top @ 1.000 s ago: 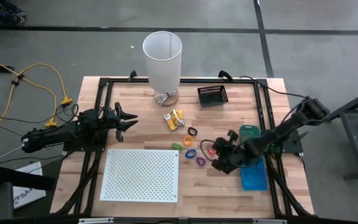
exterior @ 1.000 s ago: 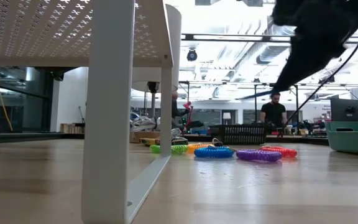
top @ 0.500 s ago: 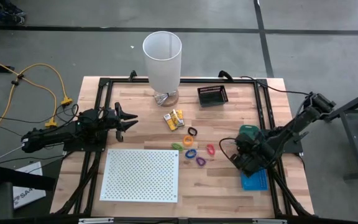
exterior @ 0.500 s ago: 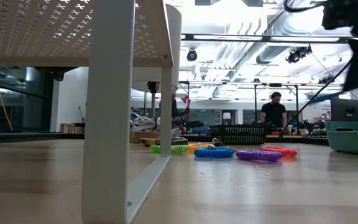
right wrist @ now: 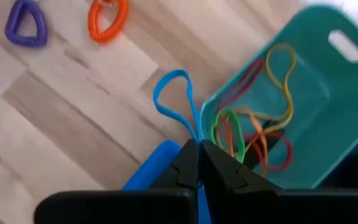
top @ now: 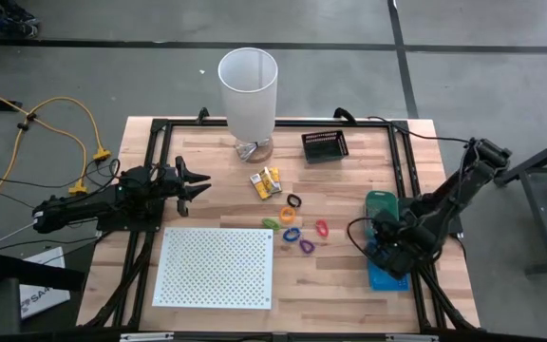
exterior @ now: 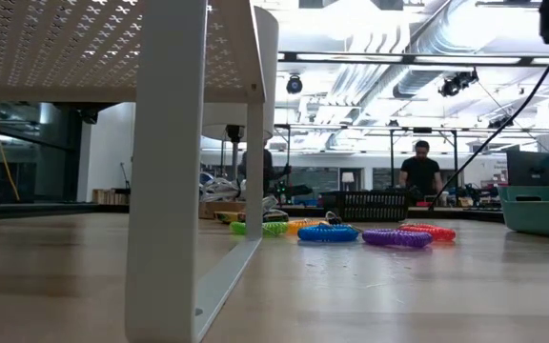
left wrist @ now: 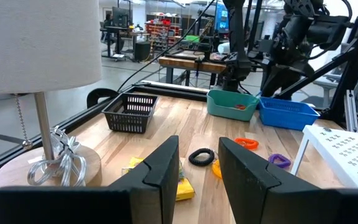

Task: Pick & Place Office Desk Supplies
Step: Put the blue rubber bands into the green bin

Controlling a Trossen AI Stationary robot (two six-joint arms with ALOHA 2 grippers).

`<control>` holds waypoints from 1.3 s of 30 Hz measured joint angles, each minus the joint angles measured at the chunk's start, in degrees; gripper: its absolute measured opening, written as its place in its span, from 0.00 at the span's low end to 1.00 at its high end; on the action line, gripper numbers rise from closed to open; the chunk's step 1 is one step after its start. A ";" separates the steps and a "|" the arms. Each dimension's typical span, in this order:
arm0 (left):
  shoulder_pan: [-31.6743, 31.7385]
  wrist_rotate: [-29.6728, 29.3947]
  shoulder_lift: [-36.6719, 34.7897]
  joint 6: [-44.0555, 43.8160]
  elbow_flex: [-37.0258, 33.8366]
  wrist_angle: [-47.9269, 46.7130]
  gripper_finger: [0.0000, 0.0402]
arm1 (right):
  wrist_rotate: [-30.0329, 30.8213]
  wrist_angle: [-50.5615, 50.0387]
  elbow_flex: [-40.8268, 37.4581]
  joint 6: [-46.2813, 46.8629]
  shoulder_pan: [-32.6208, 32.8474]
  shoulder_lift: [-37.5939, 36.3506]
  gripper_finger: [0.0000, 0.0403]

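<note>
Placement step: the right gripper (right wrist: 197, 163), fingers clamped on a blue rubber band (right wrist: 174, 99), hangs just beside the teal bin (right wrist: 303, 87). Carry the band fully over the rim before release. The bin ahead already holds tangled rubber bands (right wrist: 253, 118); the blue tray (top: 387, 275) sits beneath.

The right gripper (right wrist: 199, 163) hangs over the table's right side, its arm folded back at the elbow, fingers pinched together on a blue rubber band (right wrist: 176, 102). The left gripper (top: 198, 182) waits raised at the left edge, arm stretched out, fingers (left wrist: 163, 168) parted.
</note>
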 joint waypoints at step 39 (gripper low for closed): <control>0.00 0.00 -0.01 0.00 0.00 0.00 0.27 | -7.44 -8.43 0.00 16.14 4.58 8.70 0.01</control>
